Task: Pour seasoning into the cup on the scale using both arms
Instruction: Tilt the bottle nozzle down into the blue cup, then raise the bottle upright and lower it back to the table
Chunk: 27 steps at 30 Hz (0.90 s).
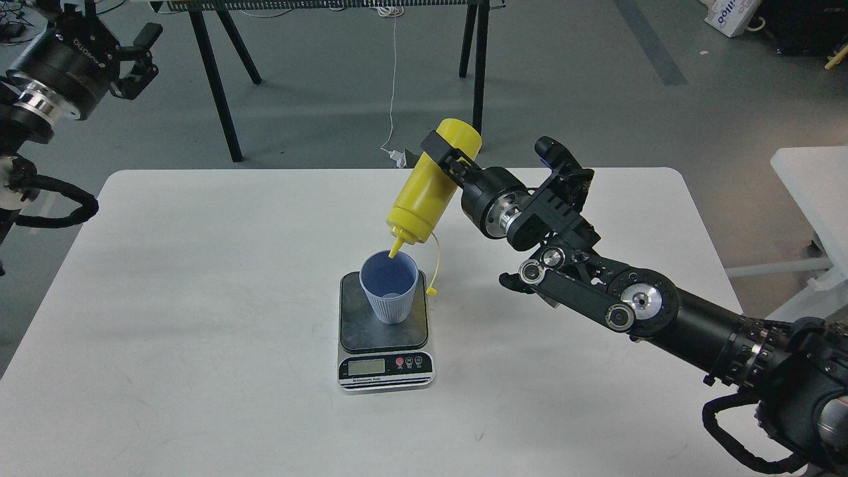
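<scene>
Right gripper (445, 156) clamped round seasoning bottle (429, 187) near base, nozzle below in cup (389, 285) on scale (384, 331). Soft plastic, likely dents; cup light, tippy. Left gripper (136, 63) holds nothing; opening unclear.

A lab or workshop space is indicated. A bare grey concrete floor (563, 86) is seen beyond the white table (199, 298), with a black-legged bench (218, 79) at 12 o'clock and a hanging white cable (393, 79).

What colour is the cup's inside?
Blue, darker than its ribbed outside; the cup shows best in the head view.
</scene>
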Each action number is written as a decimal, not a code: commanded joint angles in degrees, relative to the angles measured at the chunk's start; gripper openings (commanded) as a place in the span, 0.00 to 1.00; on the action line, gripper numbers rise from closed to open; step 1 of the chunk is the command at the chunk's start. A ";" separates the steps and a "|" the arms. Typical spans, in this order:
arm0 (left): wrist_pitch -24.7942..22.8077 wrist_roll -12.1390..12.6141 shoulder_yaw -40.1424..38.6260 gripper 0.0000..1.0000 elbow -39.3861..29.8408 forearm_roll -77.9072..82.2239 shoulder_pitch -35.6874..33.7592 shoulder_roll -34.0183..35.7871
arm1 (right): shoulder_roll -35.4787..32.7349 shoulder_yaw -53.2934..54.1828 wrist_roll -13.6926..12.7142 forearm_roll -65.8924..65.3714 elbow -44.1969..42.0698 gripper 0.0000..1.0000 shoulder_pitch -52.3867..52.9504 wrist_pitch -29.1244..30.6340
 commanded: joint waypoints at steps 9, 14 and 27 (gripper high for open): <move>0.00 0.00 -0.06 1.00 0.10 0.00 0.56 -0.01 | 0.38 -1.04 1.16 -1.37 -1.98 0.03 -0.41 -1.29; 0.00 0.00 0.03 1.00 0.10 0.00 0.65 -0.01 | 1.26 -0.17 0.81 -0.76 -2.60 0.04 -0.23 -1.73; 0.00 0.00 0.73 1.00 -0.25 0.09 2.49 3.50 | 1.27 32.32 -10.78 27.16 -1.81 0.05 8.55 3.44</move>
